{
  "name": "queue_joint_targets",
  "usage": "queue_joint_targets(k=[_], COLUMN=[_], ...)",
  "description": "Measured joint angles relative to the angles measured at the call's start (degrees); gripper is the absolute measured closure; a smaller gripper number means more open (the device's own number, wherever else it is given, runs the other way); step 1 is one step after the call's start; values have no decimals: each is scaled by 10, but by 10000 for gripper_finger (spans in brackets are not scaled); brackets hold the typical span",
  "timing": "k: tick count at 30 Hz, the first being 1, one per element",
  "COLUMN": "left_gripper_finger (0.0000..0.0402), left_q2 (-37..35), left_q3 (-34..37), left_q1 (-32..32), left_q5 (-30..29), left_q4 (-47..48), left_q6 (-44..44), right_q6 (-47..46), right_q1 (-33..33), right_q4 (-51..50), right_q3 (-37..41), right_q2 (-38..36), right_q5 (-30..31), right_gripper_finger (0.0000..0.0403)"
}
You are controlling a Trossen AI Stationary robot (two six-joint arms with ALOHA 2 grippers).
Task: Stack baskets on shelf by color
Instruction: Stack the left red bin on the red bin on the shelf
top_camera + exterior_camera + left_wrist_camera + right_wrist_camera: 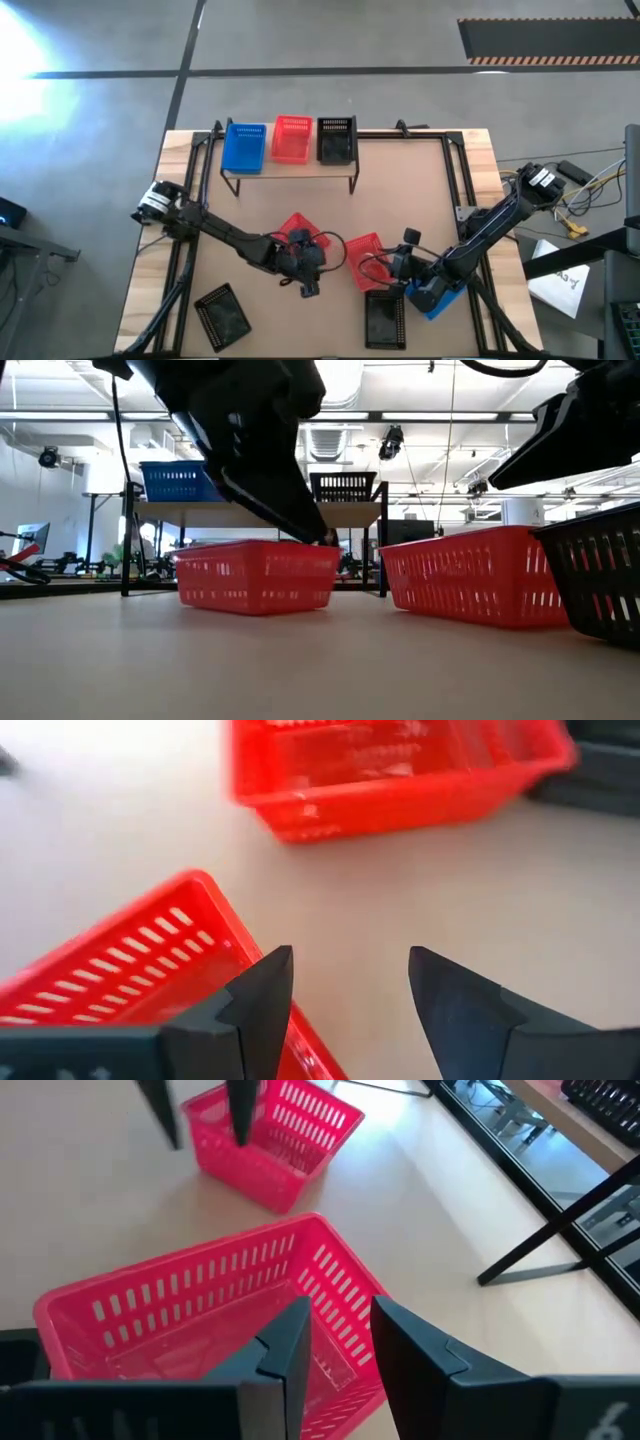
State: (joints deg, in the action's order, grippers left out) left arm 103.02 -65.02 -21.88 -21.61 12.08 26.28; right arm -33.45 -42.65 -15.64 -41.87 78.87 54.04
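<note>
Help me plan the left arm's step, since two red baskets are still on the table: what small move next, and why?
Probably lower and close. The left gripper is open, its fingers above and beside the nearer red basket, not yet clamped. The shelf already holds one red basket to stack onto.

two red baskets (258,574) on table | shelf (255,512) behind | left gripper (325,536) apparently near rim

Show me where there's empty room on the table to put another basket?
Bare table lies between the shelf and the arms. The near edge is crowded: two red baskets, two black baskets, both grippers.
</note>
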Motion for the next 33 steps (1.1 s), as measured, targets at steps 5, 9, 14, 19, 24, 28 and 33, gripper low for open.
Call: queue_joint_targets(k=[5,9,14,19,24,28,33], left_gripper_finger=[217,217,222,251,292,313,319], left_q2=[-9,-7,-7,-6,-6,-6,-6], left_q3=[-18,-21,-10,5,21,24,26], left_q1=[-25,-34,-28,-29,-28,-26,-21], left_q5=[-98,-152,-142,-133,-118,-118,-115], left_q4=[-12,-5,22,52,45,45,31], left_q6=[3,17,84,123,124,124,122], right_q6=[0,0,0,0,1,0,0], right_q1=[0,0,0,0,0,0,0], right_q4=[-1,-2,-1,-1,0,1,1], right_q3=[2,4,4,5,6,9,9], right_q2=[0,0,0,0,0,0,0], right_q5=[0,0,0,0,4,6,6], right_gripper_finger=[307,310,307,313,319,317,314])
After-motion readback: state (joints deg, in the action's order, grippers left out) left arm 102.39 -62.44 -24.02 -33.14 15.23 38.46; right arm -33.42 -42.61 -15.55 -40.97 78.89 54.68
